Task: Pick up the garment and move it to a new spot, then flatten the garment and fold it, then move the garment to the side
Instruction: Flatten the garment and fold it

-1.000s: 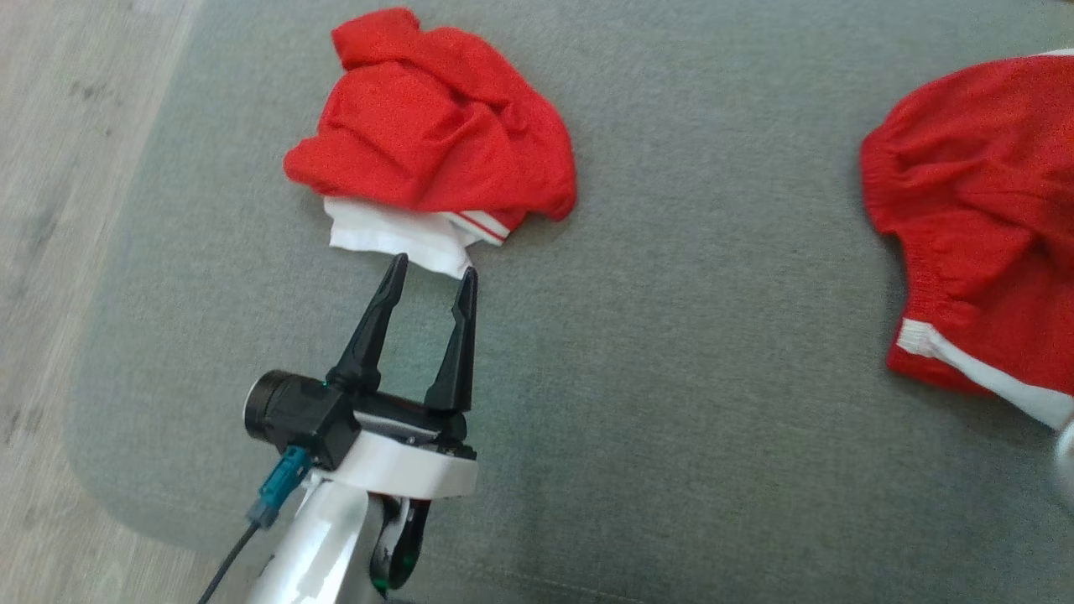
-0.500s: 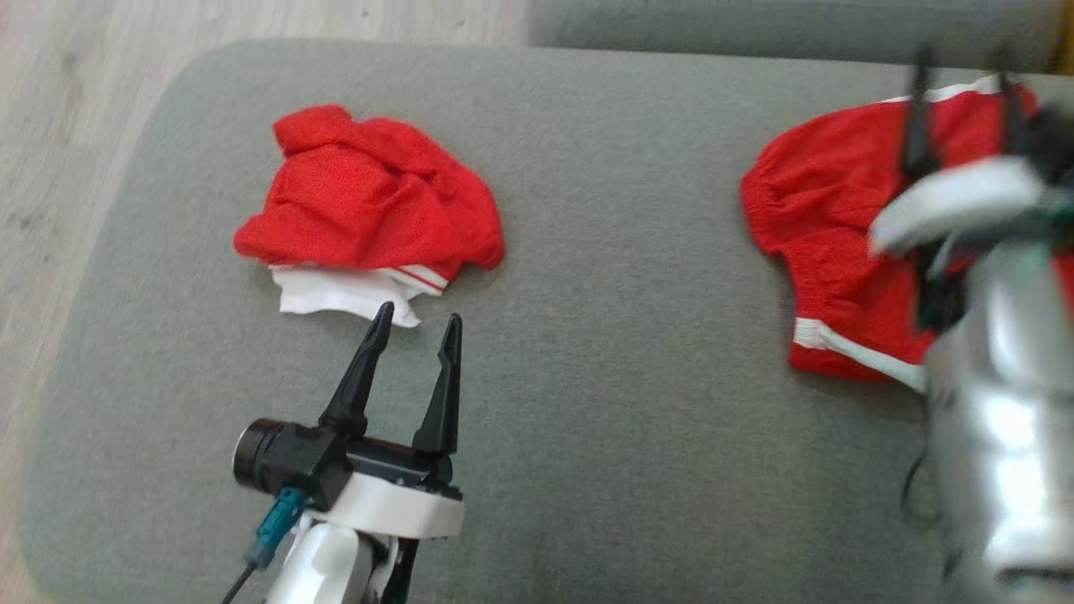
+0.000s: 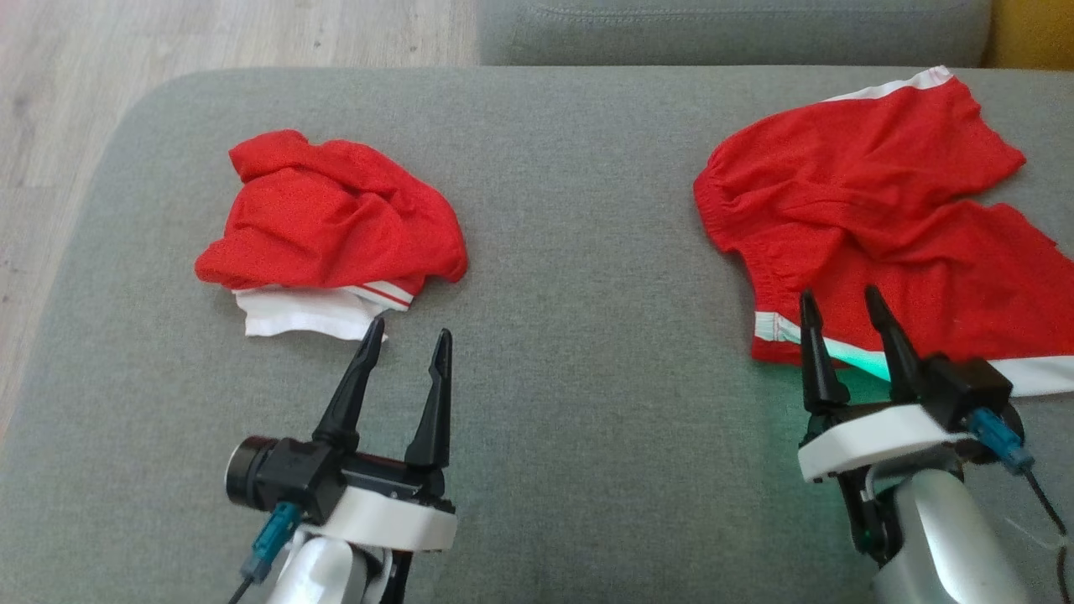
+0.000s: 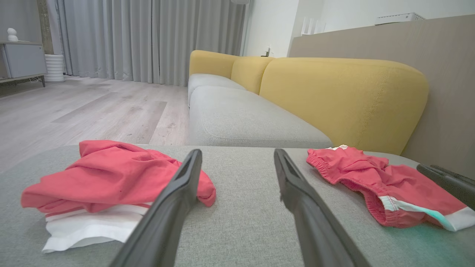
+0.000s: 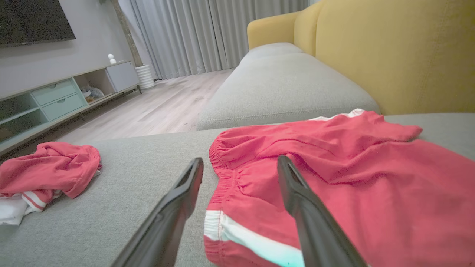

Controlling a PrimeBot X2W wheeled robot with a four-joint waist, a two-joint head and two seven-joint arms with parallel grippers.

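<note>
We keep both jaws spread and empty. Our right gripper (image 3: 840,292) hovers over the white-striped hem of the red shorts (image 3: 873,193), at 2 o'clock on the grey sofa cushion (image 3: 587,294), likely to pinch it. Our left gripper (image 3: 410,327) waits at 5 o'clock of the bundled red garment (image 3: 336,214).

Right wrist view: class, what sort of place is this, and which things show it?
Probably a home living room: a yellow-backed sofa, a dark television on the wall, and long grey curtains.

2 red garments (image 3: 336,210) (image 3: 873,193), 2 grippers (image 3: 410,325) (image 3: 840,292)
</note>
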